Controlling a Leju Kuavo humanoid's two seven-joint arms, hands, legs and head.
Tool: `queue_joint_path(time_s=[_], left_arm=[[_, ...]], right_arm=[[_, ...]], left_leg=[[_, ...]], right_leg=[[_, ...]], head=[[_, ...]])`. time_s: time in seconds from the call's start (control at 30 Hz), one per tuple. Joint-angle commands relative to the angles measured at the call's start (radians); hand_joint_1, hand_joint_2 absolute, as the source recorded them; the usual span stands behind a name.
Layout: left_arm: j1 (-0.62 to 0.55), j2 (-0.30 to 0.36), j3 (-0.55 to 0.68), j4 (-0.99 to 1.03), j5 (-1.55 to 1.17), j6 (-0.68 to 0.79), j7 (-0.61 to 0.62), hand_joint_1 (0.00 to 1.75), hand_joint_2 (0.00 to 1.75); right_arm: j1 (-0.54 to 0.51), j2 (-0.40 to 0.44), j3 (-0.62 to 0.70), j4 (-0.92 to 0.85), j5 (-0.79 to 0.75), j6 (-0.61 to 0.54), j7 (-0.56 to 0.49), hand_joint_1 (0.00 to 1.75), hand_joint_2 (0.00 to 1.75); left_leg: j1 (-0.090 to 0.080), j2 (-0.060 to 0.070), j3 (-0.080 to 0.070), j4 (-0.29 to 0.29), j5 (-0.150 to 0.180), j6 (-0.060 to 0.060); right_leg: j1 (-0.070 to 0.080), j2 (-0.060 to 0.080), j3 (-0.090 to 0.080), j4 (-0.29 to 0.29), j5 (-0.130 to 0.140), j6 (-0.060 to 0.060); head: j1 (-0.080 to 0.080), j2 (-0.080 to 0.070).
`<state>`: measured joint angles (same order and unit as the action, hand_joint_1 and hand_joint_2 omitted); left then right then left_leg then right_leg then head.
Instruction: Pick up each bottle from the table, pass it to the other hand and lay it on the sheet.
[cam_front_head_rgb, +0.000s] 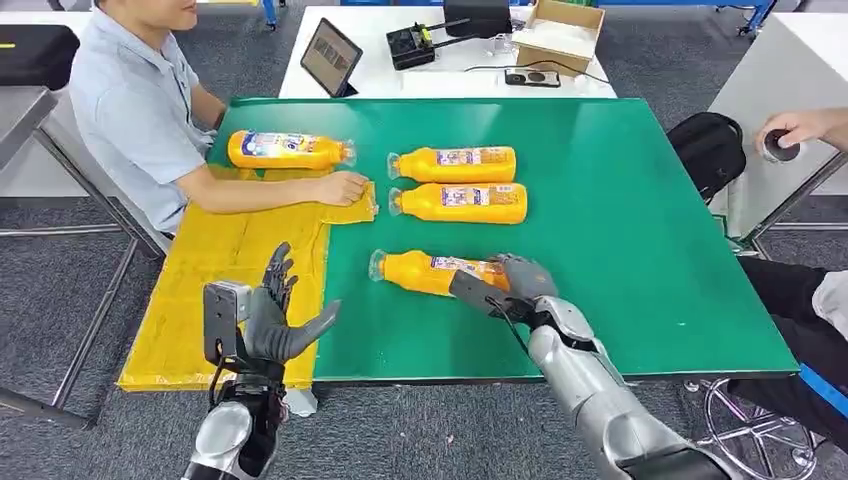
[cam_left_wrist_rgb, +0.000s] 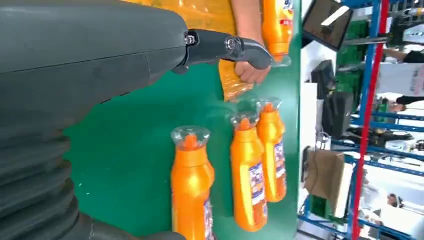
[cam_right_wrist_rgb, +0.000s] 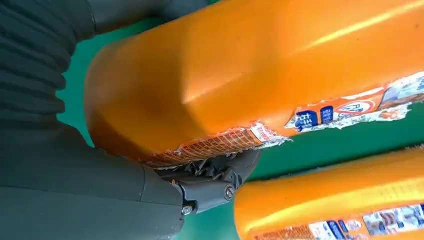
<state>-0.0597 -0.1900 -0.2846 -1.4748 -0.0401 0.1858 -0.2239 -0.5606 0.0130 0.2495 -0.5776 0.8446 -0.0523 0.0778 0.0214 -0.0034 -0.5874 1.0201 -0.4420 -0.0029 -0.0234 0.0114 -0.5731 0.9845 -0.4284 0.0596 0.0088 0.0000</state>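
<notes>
Head view: four orange bottles lie on their sides on the green table (cam_front_head_rgb: 620, 250), long axes running left to right across the frame; three point their clear caps toward frame left. The nearest bottle (cam_front_head_rgb: 430, 272), at lower centre, tilts slightly, cap end a little higher in the frame; the right hand (cam_front_head_rgb: 510, 283) is wrapped over its base end, fingers closed on the body while it rests on the table. Two further bottles, the middle bottle (cam_front_head_rgb: 458, 202) and the far bottle (cam_front_head_rgb: 452, 164), lie parallel and just apart above it. A fourth bottle (cam_front_head_rgb: 290, 150) lies at upper left with its cap toward frame right, resting just beyond the yellow sheet (cam_front_head_rgb: 215, 300), which covers the table's left strip; a seated person's hand (cam_front_head_rgb: 342, 187) presses the sheet's far right corner. The left hand (cam_front_head_rgb: 268, 318) stands upright over the sheet at lower left, fingers spread, holding nothing.

Left wrist view: the three caps (cam_left_wrist_rgb: 190, 136) appear in a row, bottle bodies running toward the lower edge; the person's hand on the sheet shows at top centre.

Right wrist view: the grasped bottle's base and torn label fill the frame, dark fingers (cam_right_wrist_rgb: 215, 175) pressed beneath it; a second bottle's flank lies at lower right.

At the top of the head view a white table (cam_front_head_rgb: 450, 70) carries a tablet (cam_front_head_rgb: 331, 57) and a cardboard box (cam_front_head_rgb: 560, 35); its contents cannot be made out.
</notes>
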Motion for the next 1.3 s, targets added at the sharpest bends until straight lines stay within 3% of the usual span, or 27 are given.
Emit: queue_joint_path(time_s=[0.03, 0.1, 0.2, 0.27, 0.37, 0.53, 0.6, 0.67, 0.7, 0.73, 0.77, 0.8, 0.9, 0.93, 1.07, 1.3], left_arm=[[-0.048, 0.031, 0.002, 0.064, -0.002, 0.024, -0.057, 0.0, 1.75], [-0.052, 0.029, -0.001, 0.068, 0.007, 0.033, -0.071, 0.0, 1.75], [-0.05, 0.031, -0.005, 0.065, 0.008, 0.035, -0.074, 0.0, 1.75], [-0.029, 0.028, -0.014, 0.044, -0.016, 0.056, -0.108, 0.0, 1.75], [0.052, 0.022, -0.039, 0.006, -0.055, 0.083, -0.137, 0.0, 1.75], [0.052, 0.022, -0.039, 0.006, -0.055, 0.083, -0.137, 0.0, 1.75], [0.092, 0.007, -0.027, -0.007, -0.041, 0.091, -0.155, 0.0, 1.75], [0.202, 0.028, -0.047, -0.099, 0.026, 0.037, -0.179, 0.0, 1.75], [0.203, 0.029, -0.05, -0.1, 0.026, 0.036, -0.179, 0.0, 1.75], [0.206, 0.031, -0.064, -0.1, 0.034, 0.016, -0.172, 0.0, 1.75], [0.212, 0.034, -0.081, -0.103, 0.034, 0.005, -0.172, 0.0, 1.75], [0.217, 0.049, -0.116, -0.106, 0.02, -0.019, -0.178, 0.0, 1.75], [0.225, 0.064, -0.166, -0.109, -0.009, -0.041, -0.193, 0.0, 1.75], [0.223, 0.07, -0.178, -0.107, -0.018, -0.042, -0.201, 0.0, 1.75], [0.202, 0.094, -0.239, -0.104, -0.077, -0.068, -0.229, 0.0, 1.75], [0.144, 0.058, -0.224, -0.061, -0.101, -0.073, -0.235, 0.0, 1.75]], right_arm=[[0.052, -0.009, -0.061, 0.086, -0.191, 0.063, -0.179, 1.75, 1.75], [0.088, 0.002, -0.089, 0.014, -0.263, 0.039, -0.255, 1.75, 1.75], [0.101, 0.005, -0.079, -0.01, -0.27, 0.037, -0.251, 1.75, 1.75], [0.152, 0.023, -0.117, -0.099, -0.368, 0.028, -0.338, 1.75, 1.75], [0.264, 0.047, -0.17, -0.291, -0.557, 0.076, -0.408, 1.75, 1.75], [0.264, 0.047, -0.17, -0.291, -0.557, 0.076, -0.408, 1.75, 1.75], [0.306, 0.048, -0.169, -0.368, -0.596, 0.072, -0.41, 1.75, 1.75], [0.468, 0.098, -0.141, -0.689, -0.673, -0.035, -0.49, 1.75, 1.75], [0.471, 0.099, -0.137, -0.694, -0.669, -0.042, -0.495, 1.75, 1.75], [0.481, 0.109, -0.135, -0.716, -0.668, -0.062, -0.513, 1.75, 1.75], [0.49, 0.112, -0.126, -0.741, -0.66, -0.083, -0.526, 1.66, 1.75], [0.499, 0.117, -0.114, -0.771, -0.656, -0.102, -0.541, 1.75, 1.75], [0.506, 0.123, -0.09, -0.807, -0.655, -0.108, -0.546, 1.75, 1.75], [0.506, 0.121, -0.078, -0.81, -0.652, -0.107, -0.545, 1.57, 1.75], [0.47, 0.128, -0.019, -0.762, -0.639, -0.093, -0.551, 1.45, 1.75], [0.385, 0.153, 0.1, -0.634, -0.597, -0.063, -0.553, 1.57, 1.75]], left_leg=[[0.001, -0.004, 0.0, -0.002, 0.002, 0.001], [0.001, -0.007, -0.004, -0.005, 0.006, 0.003], [0.001, -0.005, -0.002, -0.004, 0.004, 0.002], [0.001, -0.001, -0.001, -0.003, 0.002, 0.001], [0.0, -0.001, 0.001, -0.004, 0.001, 0.001], [0.0, -0.001, 0.001, -0.004, 0.001, 0.001], [0.001, -0.001, 0.001, -0.005, 0.001, 0.001], [0.001, -0.002, 0.001, -0.002, 0.0, 0.001], [0.001, -0.002, 0.0, -0.003, -0.001, 0.001], [0.0, -0.002, -0.012, 0.0, 0.0, 0.001], [0.0, -0.001, -0.015, 0.0, -0.001, 0.002], [0.0, -0.001, -0.014, 0.0, -0.002, 0.002], [0.0, -0.001, -0.019, 0.0, -0.001, 0.001], [0.0, -0.001, -0.018, 0.0, -0.001, 0.001], [0.0, 0.0, -0.018, -0.001, 0.0, 0.001], [0.0, 0.001, -0.02, -0.001, 0.0, 0.001]], right_leg=[[0.001, -0.005, 0.003, -0.003, 0.001, -0.002], [0.002, -0.009, -0.001, -0.006, 0.005, -0.005], [0.002, -0.007, 0.002, -0.005, 0.003, -0.004], [0.002, -0.002, 0.012, -0.004, 0.003, -0.002], [0.001, -0.002, 0.013, -0.003, 0.001, -0.003], [0.001, -0.002, 0.013, -0.003, 0.001, -0.003], [0.002, -0.003, 0.013, -0.004, 0.001, -0.005], [0.001, -0.002, 0.013, -0.002, 0.0, -0.001], [0.002, -0.002, 0.013, -0.003, -0.001, -0.003], [0.0, 0.0, 0.002, 0.001, -0.001, -0.001], [0.001, -0.001, -0.001, 0.001, -0.001, -0.002], [0.0, -0.001, 0.0, 0.001, -0.002, -0.003], [0.0, -0.001, -0.005, 0.001, -0.001, -0.002], [0.0, -0.001, -0.004, 0.001, -0.001, -0.003], [0.001, 0.0, -0.004, 0.0, 0.0, -0.003], [0.0, 0.001, -0.006, 0.0, 0.001, -0.001]], head=[[0.0, 0.0], [0.0, 0.0], [0.0, 0.0], [0.0, 0.0], [0.0, 0.0], [0.0, 0.0], [0.0, 0.0], [0.0, 0.0], [0.0, 0.0], [0.0, 0.0], [0.0, 0.0], [0.0, 0.0], [0.0, 0.0], [0.0, 0.0], [0.0, 0.0], [0.0, 0.0]])
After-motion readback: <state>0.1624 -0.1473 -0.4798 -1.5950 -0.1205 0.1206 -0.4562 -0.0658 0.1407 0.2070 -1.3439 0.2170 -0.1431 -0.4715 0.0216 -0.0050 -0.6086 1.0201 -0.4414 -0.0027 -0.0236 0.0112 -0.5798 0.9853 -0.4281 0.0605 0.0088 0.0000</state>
